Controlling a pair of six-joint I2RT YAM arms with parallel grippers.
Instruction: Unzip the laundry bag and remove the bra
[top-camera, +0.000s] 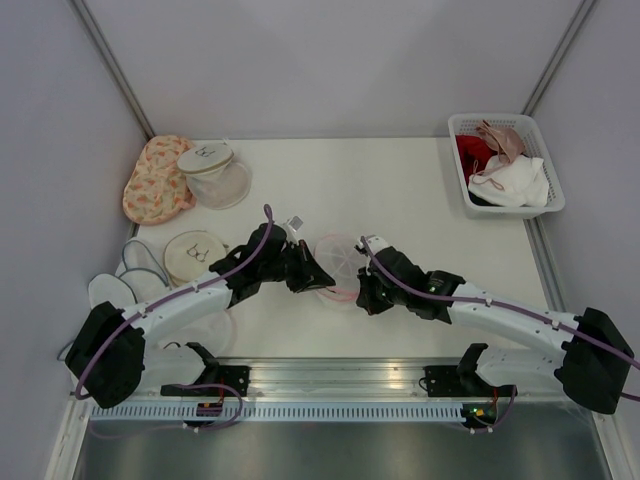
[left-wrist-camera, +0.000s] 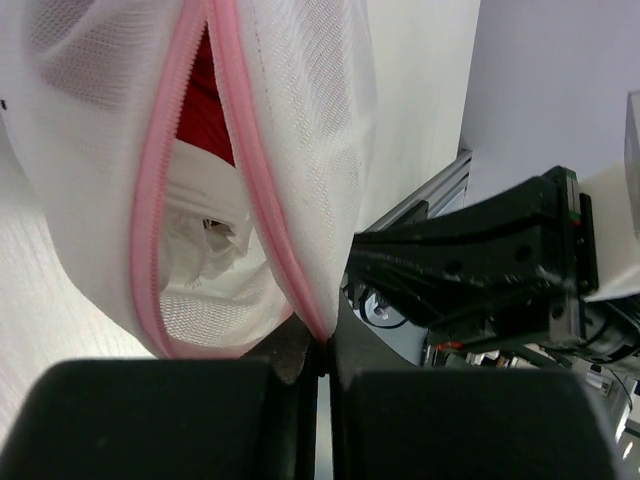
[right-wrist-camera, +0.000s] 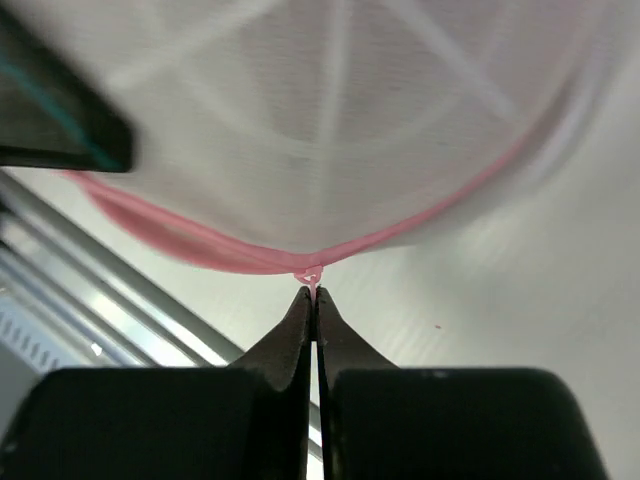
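The laundry bag (top-camera: 337, 262), a white mesh dome with pink rim and ribs, hangs between my two grippers near the table's front middle. My left gripper (top-camera: 313, 278) is shut on the bag's pink rim (left-wrist-camera: 318, 335). In the left wrist view the zip gapes open (left-wrist-camera: 205, 150) and red and white fabric of the bra (left-wrist-camera: 205, 95) shows inside. My right gripper (top-camera: 362, 292) is shut on the small pink zipper pull (right-wrist-camera: 312, 282) at the bag's rim (right-wrist-camera: 250, 258).
A white basket (top-camera: 545, 205) of garments stands at the back right. An orange floral pouch (top-camera: 155, 180), a clear mesh dome with white top (top-camera: 212, 172) and several other round bags (top-camera: 190, 255) lie along the left side.
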